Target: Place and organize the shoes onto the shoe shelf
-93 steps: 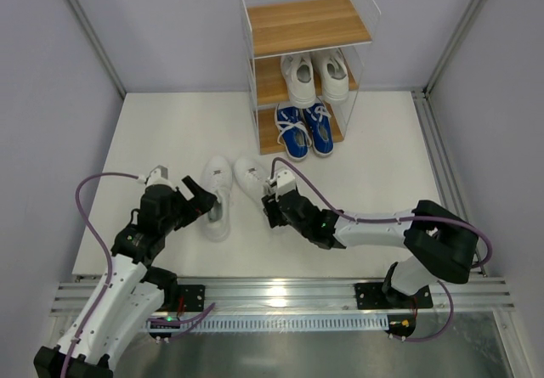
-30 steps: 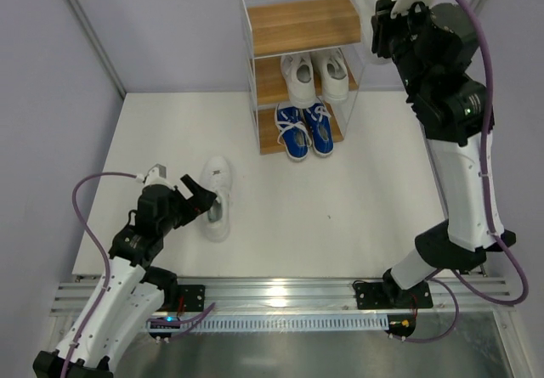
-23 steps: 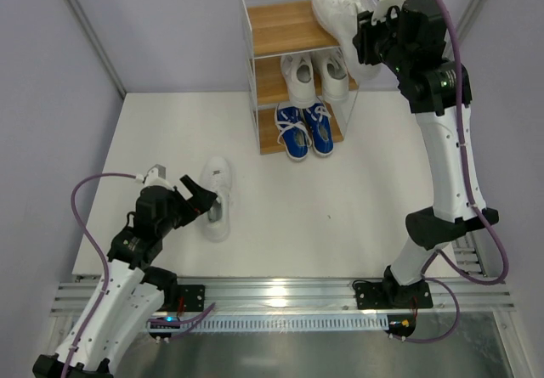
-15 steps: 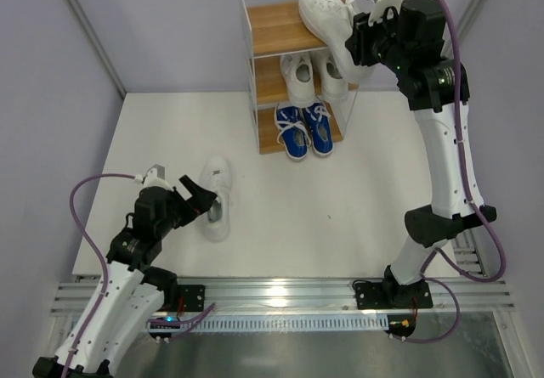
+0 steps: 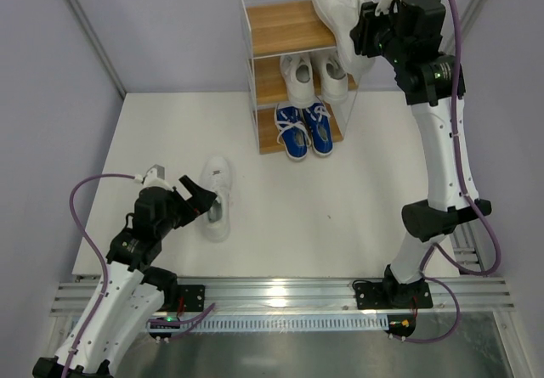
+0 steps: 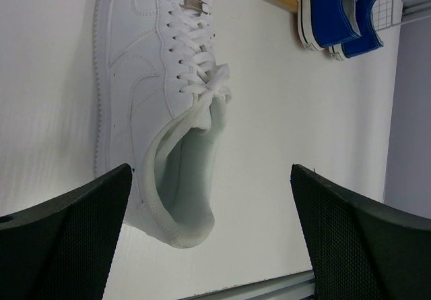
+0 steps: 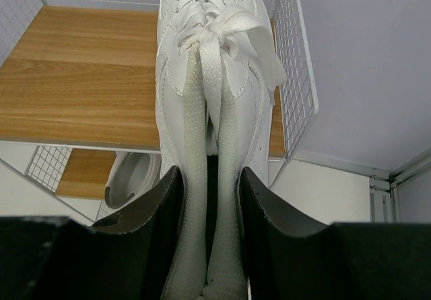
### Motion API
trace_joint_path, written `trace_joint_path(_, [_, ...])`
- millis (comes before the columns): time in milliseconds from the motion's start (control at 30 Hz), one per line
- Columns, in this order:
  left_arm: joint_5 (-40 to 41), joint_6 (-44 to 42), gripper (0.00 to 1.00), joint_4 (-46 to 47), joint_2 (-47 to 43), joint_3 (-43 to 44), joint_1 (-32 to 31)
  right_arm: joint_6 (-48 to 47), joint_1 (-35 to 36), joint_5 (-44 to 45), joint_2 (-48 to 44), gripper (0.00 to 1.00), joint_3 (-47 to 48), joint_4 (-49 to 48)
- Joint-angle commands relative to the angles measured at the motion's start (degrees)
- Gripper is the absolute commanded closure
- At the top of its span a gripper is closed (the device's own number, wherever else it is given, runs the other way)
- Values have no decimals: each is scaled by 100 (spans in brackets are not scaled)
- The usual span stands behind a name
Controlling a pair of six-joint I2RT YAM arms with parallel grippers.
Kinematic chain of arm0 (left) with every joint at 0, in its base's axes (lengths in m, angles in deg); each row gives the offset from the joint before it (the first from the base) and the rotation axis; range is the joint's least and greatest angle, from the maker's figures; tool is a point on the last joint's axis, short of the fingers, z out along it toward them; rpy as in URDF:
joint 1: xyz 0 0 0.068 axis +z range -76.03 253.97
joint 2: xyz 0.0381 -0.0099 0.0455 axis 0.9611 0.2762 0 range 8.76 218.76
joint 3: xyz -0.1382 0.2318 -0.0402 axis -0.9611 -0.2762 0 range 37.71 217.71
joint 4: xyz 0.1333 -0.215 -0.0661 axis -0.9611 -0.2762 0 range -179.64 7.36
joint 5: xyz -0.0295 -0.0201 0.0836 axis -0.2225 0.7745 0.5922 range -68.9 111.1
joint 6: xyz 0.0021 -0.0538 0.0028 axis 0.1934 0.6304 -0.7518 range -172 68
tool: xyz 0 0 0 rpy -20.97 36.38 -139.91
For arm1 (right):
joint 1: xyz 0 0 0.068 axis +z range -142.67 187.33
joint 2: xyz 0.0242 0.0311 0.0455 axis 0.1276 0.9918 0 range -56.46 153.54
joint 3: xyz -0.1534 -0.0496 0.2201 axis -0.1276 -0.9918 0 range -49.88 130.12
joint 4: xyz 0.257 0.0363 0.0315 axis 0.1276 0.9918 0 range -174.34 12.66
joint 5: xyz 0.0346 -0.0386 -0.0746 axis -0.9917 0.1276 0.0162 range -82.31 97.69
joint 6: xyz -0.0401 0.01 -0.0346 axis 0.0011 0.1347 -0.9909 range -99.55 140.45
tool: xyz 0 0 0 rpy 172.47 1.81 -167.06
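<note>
done: white pair (image 5: 315, 76), blue pair (image 5: 304, 130) on shelf (image 5: 253, 89) at far edge | now: right gripper (image 5: 364, 31) clamped on white shoe (image 5: 332, 2) over top board (image 5: 289, 26) | todo: last shoe (image 5: 218, 179) toward near-left corner, left gripper (image 5: 201, 201) jaws apart

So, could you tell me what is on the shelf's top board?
One white sneaker, in the right fingers, is over the right side of the top board; the left side is bare wood. The shoe hides the board beneath, so I cannot tell whether its sole rests there.
</note>
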State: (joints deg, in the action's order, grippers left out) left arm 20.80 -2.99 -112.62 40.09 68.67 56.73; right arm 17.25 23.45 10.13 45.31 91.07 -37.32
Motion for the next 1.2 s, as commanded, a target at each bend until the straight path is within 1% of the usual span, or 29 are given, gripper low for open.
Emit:
trace_joint_path(0, [-23, -111, 0, 36, -13, 200, 27, 267, -21, 231, -106, 96, 504, -1327])
trace_joint_path(133, [135, -120, 0, 27, -22, 217, 18, 294, -21, 249, 0, 96, 539, -1354])
trace_joint_path(400, [161, -129, 0, -8, -22, 226, 27, 426, -21, 213, 88, 95, 566, -1424])
trace_joint_path(433, [161, -129, 0, -8, -22, 235, 18, 434, -21, 187, 79, 89, 566, -1415])
trace_joint_path(500, [161, -129, 0, -8, -22, 235, 27, 452, -21, 178, 44, 72, 548, -1407])
trace_joint_path(533, [161, -129, 0, -8, -22, 235, 18, 452, -21, 169, 18, 59, 531, -1415])
trace_joint_path(633, [161, -129, 0, -17, -13, 244, 18, 461, -21, 161, -140, 39, 364, -1564])
trace_joint_path(700, [161, -129, 0, -26, -4, 253, 27, 478, -21, 169, -228, 29, 337, -1653])
trace_joint_path(733, [161, -129, 0, -34, -22, 253, 18, 478, -21, 161, -255, 20, 346, -1679])
trace_joint_path(767, [161, -129, 0, -43, -31, 253, 27, 478, -12, 152, -324, 16, 337, -1731])
trace_joint_path(833, [161, -129, 0, -61, -48, 261, 27, 505, -12, 134, -404, 9, 285, -1793])
trace_joint_path(967, [188, -129, 0, -122, -66, 288, 27, 549, -12, 2, -737, 5, -14, -2170])
trace_joint_path(1000, [188, -138, 0, -131, -83, 305, 18, 557, -12, -85, -938, 4, -93, -2250])
trace_joint_path(1067, [214, -138, 0, -166, -119, 305, 27, 549, 31, -173, -1229, 0, -417, -2460])
trace_joint_path(1100, [231, -138, 0, -201, -153, 314, 27, 505, 136, -165, -1378, 0, -593, -2531])
trace_joint_path(1133, [232, -138, 0, -210, -162, 305, 27, 444, 224, -165, -1806, 0, -1029, -2601])
trace_joint_path(1167, [240, -138, 0, -210, -171, 305, 27, 348, 338, -165, -2019, 0, -1321, -2785])
